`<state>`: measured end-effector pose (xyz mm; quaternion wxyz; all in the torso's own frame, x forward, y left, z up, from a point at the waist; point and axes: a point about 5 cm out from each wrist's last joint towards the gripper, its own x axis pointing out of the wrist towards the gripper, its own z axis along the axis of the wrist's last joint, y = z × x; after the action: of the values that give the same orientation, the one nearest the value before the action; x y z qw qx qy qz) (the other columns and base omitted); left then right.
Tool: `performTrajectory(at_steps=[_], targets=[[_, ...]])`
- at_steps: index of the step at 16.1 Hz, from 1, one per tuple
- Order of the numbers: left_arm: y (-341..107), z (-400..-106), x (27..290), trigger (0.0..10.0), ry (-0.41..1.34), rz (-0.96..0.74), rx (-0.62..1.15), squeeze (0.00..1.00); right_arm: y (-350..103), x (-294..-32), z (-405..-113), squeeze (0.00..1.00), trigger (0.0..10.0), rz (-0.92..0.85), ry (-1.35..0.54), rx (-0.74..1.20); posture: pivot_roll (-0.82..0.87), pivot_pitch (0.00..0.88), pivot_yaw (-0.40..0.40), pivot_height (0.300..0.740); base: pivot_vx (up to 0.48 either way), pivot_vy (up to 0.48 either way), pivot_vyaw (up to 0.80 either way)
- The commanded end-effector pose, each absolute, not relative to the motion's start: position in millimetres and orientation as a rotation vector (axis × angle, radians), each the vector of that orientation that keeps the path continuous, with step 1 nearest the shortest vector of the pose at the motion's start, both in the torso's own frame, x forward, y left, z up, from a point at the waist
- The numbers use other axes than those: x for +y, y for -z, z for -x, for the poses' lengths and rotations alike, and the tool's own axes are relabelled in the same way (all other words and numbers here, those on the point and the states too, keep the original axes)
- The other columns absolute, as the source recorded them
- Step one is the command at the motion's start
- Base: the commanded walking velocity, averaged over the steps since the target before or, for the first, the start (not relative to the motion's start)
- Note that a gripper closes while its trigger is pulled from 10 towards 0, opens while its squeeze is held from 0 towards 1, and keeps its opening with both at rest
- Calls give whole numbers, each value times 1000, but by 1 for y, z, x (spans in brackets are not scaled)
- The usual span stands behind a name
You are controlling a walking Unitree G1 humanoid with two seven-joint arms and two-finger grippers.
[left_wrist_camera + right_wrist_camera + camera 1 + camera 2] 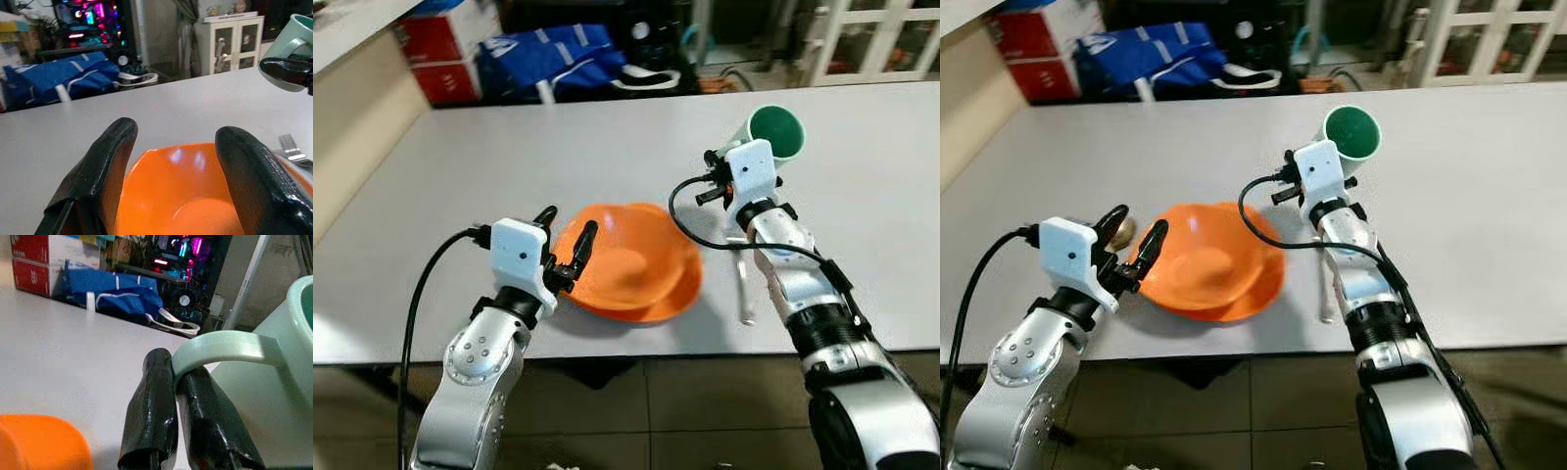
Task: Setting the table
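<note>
Our two silver arms reach up from the near edge of the pale grey worktop, and we place everything by the orange bowl that sits between them, close to that edge. Just right of the bowl a white fork lies flat on the worktop, handle toward us, partly hidden under our right forearm. Behind the bowl the surface runs back to its far edge.

Our left gripper is at the bowl's left rim, the wrist bent inward, its jaws spread wide; we cannot tell whether the black fingers touch the rim. In the right eye view a small brownish round thing shows just behind these fingers, too small for us to name.

Our right gripper is raised beyond the bowl's right side, forearm stretched forward, a black cable looping off the wrist. Its jaws are pinched narrow on the handle of a mint-green mug, which is held off the worktop, about upright with its mouth facing up.

Past the worktop's far edge lie a blue bag and red and white boxes, with a white glazed cabinet to the far right. Brown floor tiles show below the near edge.
</note>
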<state>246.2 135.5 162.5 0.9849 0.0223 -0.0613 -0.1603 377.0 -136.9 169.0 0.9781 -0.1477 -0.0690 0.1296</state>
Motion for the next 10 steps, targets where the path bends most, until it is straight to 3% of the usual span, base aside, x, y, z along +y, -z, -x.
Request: performTrajectory(at_steps=[1, 10], targets=[[-164, -244, 138, 10000, 308, -50, -120, 0, -177, -138, -380, 0, 10000, 332, -249, -172, -67, 41, 72, 740, 0, 0, 0], [-165, -237, 136, 10000, 306, -39, -107, 0, -173, -120, -390, 0, 10000, 268, -336, -156, -35, 58, 70, 740, 0, 0, 0]])
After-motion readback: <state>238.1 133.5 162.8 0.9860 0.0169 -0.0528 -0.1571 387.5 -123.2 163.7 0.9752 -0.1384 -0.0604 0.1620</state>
